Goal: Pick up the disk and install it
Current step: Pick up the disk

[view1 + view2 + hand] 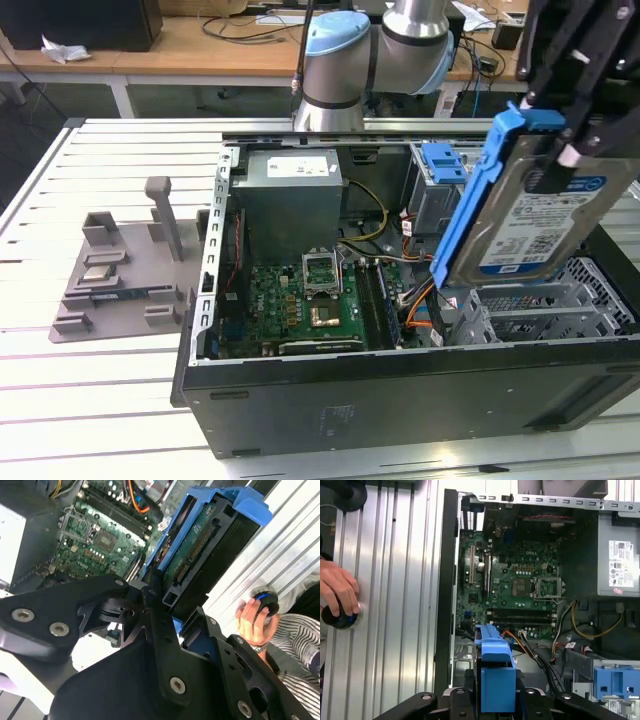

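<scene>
With gripper [556,132] clamped on disk [540,215], tilted just below the fingers and above the open case [400,395]: square the blue rails [470,200] to the cage [590,290] beneath. Steer clear of cables [415,300] alongside. Lower slowly; likely to jam if skewed.

**Arm** [338,55]: one; grey segments with light-blue joint caps. The base joints stand upright at the far side of the exterior view.

**Gripper** [572,120]: black linkage type. It enters at the exterior view's upper right and slants downward.

**Jaws:** closed on the disk [540,215], clamping its upper end. The disk is held aloft, tilted, and hangs below the grip.

**Linkage bars** [150,645]: black with silver screws. In both wrist views they flank the disk's blue rail on either side.
</scene>
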Motion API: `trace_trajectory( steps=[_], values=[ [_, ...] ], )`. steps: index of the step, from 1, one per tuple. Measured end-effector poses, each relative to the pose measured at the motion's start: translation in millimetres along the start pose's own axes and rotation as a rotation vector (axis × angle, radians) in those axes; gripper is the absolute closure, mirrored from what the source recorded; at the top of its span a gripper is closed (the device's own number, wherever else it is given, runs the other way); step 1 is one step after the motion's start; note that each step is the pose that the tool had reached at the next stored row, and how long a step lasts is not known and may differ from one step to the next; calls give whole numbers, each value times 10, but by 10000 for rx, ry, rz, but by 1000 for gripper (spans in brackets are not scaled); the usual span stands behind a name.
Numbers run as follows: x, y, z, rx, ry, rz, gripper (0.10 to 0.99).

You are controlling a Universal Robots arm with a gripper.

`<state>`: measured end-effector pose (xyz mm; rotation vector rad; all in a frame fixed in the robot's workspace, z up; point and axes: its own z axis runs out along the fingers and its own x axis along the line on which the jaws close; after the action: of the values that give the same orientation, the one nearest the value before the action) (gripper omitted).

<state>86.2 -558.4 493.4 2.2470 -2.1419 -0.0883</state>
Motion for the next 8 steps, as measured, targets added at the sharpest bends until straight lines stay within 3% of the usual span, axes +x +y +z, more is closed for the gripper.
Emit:
trace_trajectory(
  steps=[2, 4, 8],
  values=[
    [7, -128, 1, -23, -1, 2, 718],
    [15, -302, 1, -52, -2, 1, 718],
    [26, -517, 5, -83, -4, 1, 718]
  ],
)
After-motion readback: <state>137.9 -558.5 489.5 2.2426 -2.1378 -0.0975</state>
